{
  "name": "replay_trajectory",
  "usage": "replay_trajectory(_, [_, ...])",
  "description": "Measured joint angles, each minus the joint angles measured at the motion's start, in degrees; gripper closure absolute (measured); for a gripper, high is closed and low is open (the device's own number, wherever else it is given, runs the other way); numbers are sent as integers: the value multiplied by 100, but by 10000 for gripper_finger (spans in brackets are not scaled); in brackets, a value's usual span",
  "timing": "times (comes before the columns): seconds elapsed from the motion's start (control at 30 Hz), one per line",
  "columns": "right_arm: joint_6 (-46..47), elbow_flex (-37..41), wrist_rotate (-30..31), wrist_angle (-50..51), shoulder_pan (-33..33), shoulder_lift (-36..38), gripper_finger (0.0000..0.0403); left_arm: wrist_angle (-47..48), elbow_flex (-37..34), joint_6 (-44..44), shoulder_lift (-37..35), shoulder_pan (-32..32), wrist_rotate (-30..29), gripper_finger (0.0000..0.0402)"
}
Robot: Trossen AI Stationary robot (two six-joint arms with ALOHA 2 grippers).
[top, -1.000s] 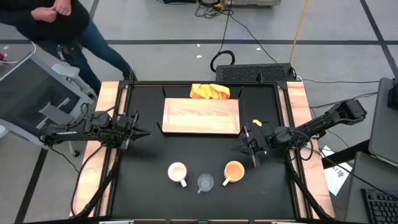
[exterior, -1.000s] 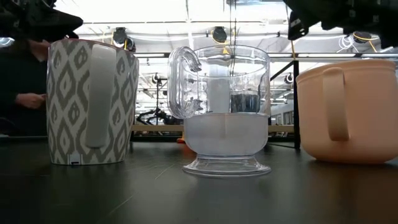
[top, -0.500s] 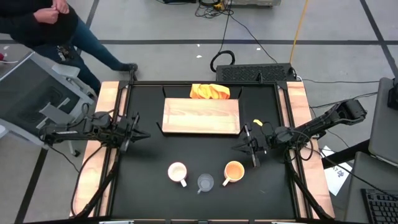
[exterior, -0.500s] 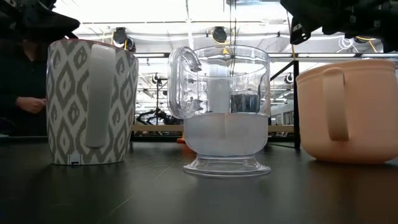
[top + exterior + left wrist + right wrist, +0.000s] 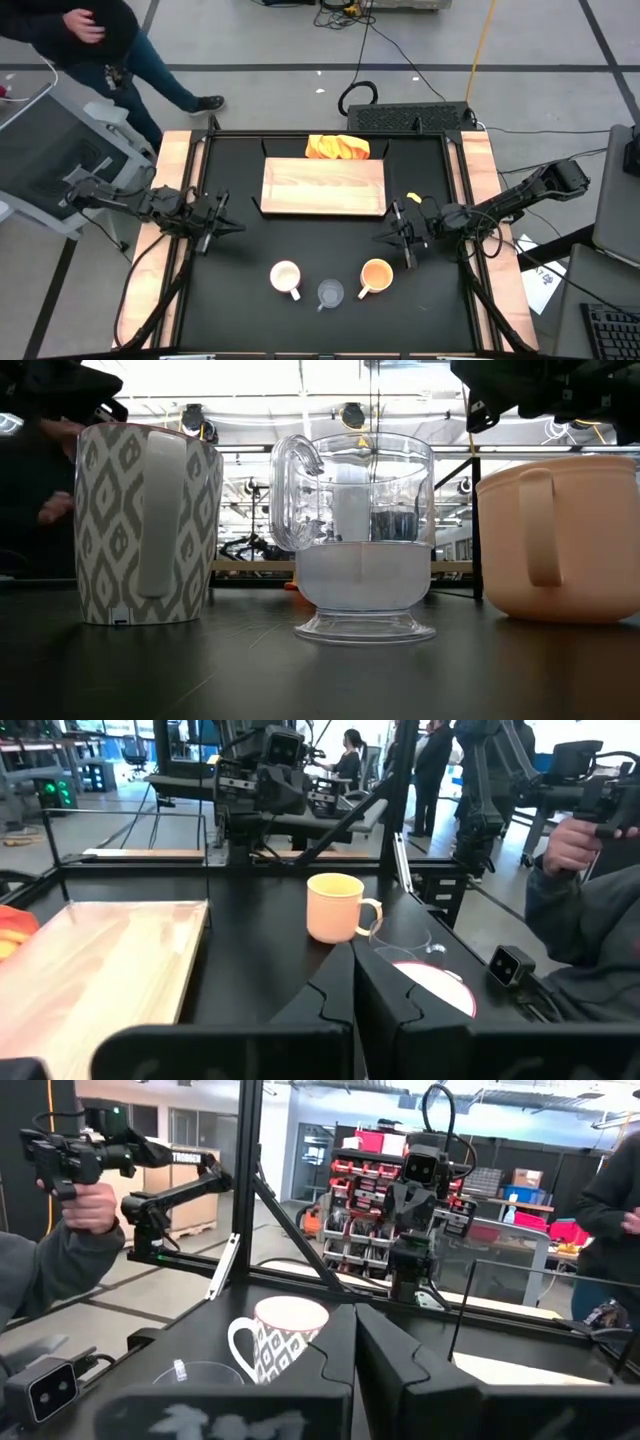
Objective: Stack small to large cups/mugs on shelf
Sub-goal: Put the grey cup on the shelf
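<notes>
Three cups, glass cup [image 5: 330,293] faint, shelf [image 5: 323,186] bare

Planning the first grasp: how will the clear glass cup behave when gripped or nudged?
The glass cup looks smooth and rigid, so probably slippery and breakable. Its foot is about as wide as its bowl, but a sideways push may tip it. It seems light.

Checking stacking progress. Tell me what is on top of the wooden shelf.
Nothing rests on the shelf; its top shows bare wood. An orange-yellow cloth lies just behind it. What is underneath the shelf is hidden.
</notes>
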State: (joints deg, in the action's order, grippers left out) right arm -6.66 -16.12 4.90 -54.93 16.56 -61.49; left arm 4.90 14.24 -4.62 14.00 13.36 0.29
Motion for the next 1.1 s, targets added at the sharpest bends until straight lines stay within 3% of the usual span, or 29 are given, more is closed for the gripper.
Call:
replay_trajectory(0.57, [-25,-4,-6,71,-4,0,403,-1858,43,-348,2051,933,-688,399])
replay_trajectory(0.9, [-12,-9,-10,29,-4,0,403,-1353,1128,-606,3293,930,-824,397])
replay_trajectory(1.1, [20,-9,-12,89,-4,-2,403,-801,1798,-802,4182,930,-806,352])
